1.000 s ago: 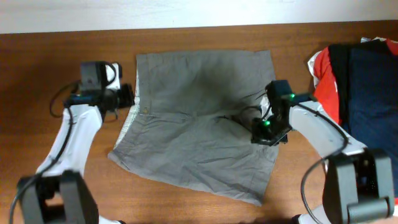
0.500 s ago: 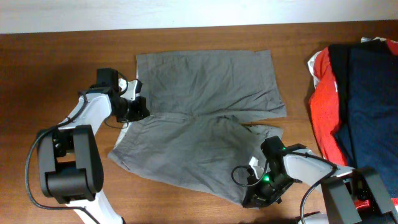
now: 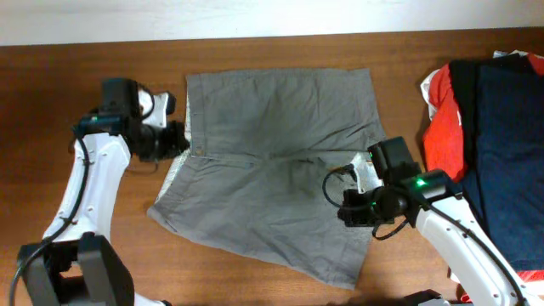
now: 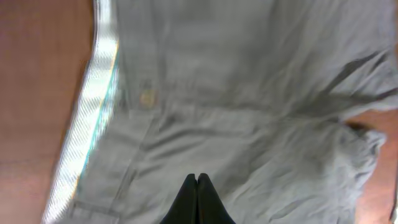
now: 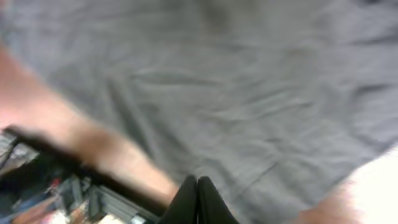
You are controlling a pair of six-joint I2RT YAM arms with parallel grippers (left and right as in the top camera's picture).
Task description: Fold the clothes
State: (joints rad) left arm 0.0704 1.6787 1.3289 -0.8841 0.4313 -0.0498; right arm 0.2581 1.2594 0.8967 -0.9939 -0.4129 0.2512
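Note:
The grey-olive shorts (image 3: 272, 161) lie spread flat and wrinkled on the wooden table (image 3: 76, 59), with the pale inner waistband (image 3: 174, 170) on the left. My left gripper (image 3: 182, 141) is shut and empty over the waistband edge. In the left wrist view its tips (image 4: 197, 182) hover over the fabric (image 4: 249, 93) near the button (image 4: 147, 98). My right gripper (image 3: 343, 212) is shut at the right hem of the nearer leg. In the blurred right wrist view its tips (image 5: 197, 184) are over grey cloth (image 5: 217, 74).
A pile of red (image 3: 438, 127), black (image 3: 463, 89) and navy (image 3: 510, 127) garments lies at the right edge of the table. The table's front edge runs just below the shorts' lower hem.
My right gripper has moved from the front hem of the shorts back to the right hem of the nearer leg. My left gripper has shifted slightly back and left along the waistband.

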